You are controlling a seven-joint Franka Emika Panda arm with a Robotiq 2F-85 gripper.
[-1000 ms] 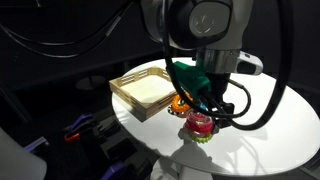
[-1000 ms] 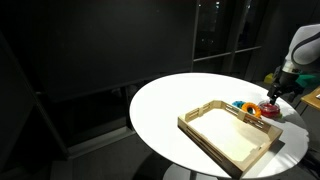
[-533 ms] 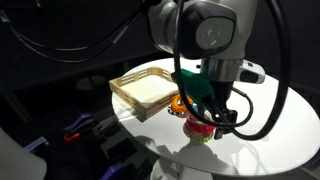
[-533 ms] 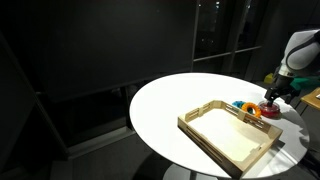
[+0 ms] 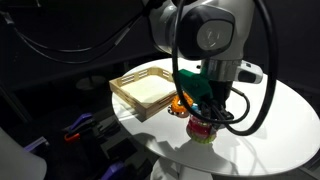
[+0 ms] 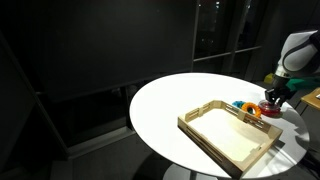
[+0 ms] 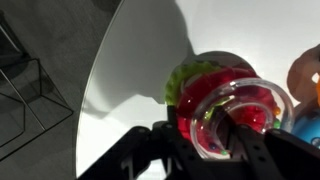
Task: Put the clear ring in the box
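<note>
The wrist view shows the clear ring (image 7: 250,88) on the red ring (image 7: 205,95), at the gripper (image 7: 215,135); whether it grips is unclear.

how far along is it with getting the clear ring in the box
Done: nothing delivered; the box holds no ring. In hand: the claw is down at the clear ring, which sits on the red ring outside the box; whether it's gripped is unclear. Left: grip, lift, carry over, drop it in.
</note>
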